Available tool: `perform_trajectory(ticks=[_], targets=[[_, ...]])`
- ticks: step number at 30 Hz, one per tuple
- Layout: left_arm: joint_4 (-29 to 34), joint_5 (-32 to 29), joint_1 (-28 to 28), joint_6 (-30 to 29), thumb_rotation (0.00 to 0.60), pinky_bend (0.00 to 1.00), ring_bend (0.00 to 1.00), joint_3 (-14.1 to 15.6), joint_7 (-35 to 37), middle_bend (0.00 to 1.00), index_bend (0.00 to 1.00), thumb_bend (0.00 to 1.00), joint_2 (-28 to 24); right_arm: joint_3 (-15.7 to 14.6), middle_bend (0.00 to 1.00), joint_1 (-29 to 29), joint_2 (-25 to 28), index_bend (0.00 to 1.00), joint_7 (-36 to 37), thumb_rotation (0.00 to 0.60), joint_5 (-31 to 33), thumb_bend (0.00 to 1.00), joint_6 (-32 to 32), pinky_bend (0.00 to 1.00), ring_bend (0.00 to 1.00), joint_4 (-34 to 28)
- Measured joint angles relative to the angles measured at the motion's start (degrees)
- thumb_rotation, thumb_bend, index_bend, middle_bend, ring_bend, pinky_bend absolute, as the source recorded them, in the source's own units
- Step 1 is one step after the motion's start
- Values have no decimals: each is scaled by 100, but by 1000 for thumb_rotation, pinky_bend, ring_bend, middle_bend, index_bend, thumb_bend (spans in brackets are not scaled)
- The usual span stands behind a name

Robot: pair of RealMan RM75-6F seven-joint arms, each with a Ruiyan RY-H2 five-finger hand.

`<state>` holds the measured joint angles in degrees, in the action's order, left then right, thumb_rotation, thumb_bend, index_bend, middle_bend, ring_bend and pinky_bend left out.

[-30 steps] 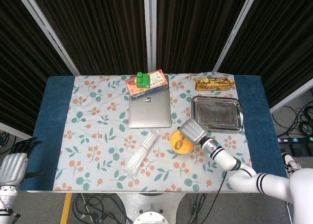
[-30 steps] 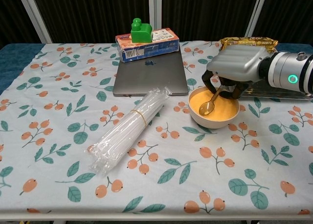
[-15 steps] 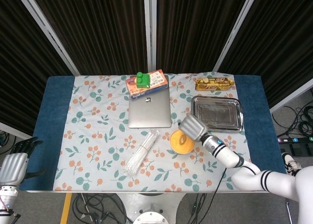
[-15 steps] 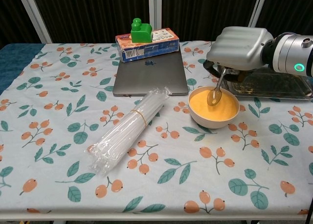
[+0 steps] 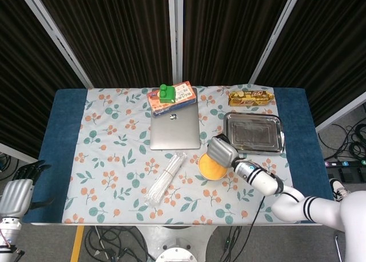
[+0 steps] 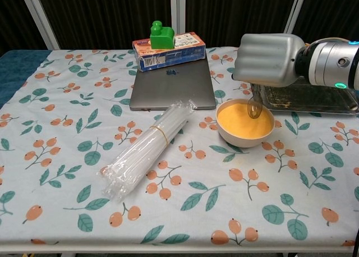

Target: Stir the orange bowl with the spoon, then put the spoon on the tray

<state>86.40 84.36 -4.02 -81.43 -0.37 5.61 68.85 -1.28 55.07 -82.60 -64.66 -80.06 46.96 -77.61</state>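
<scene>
The orange bowl (image 6: 245,123) stands on the floral cloth right of centre; in the head view the bowl (image 5: 208,169) shows partly under my hand. My right hand (image 6: 269,60) (image 5: 222,151) hovers above the bowl's far right rim and holds the spoon (image 6: 255,107), which hangs handle up with its tip just over the bowl. The steel tray (image 6: 314,99) (image 5: 254,133) lies behind the bowl to the right. My left hand (image 5: 16,192) hangs off the table's left edge, holding nothing, fingers apart.
A closed laptop (image 6: 172,87) lies behind the bowl to the left, with a boxed pack and a green block (image 6: 160,35) at its far edge. A bundle of clear straws (image 6: 147,147) lies at centre. A snack bag (image 5: 250,96) sits beyond the tray.
My right hand has risen and drawn the spoon up out of the bowl, turning it from slanted inside the bowl to nearly upright above it. The left hand has not moved.
</scene>
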Motion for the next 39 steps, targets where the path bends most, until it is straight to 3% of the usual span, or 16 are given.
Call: perform_trajectory(ticks=[13, 26, 31, 39], targets=[[-82, -4, 30, -1, 600, 138, 149, 25, 105, 223, 259, 0, 48, -7, 1000, -106, -505, 858, -305, 600, -70, 457, 163, 1000, 1000, 179], [-142, 62, 23, -31, 600, 138, 149, 27, 154, 223, 259, 0, 79, 44, 1000, -318, -128, 876, -304, 600, -88, 461, 487, 1000, 1000, -316], [-147, 52, 24, -23, 600, 138, 149, 27, 160, 223, 259, 0, 85, 73, 1000, -312, -94, 876, -521, 600, 5, 463, 414, 1000, 1000, -207], [-180, 30, 41, -14, 600, 138, 149, 37, 195, 223, 259, 0, 95, 89, 1000, -270, -478, 878, -662, 600, 64, 467, 291, 1000, 1000, 170]])
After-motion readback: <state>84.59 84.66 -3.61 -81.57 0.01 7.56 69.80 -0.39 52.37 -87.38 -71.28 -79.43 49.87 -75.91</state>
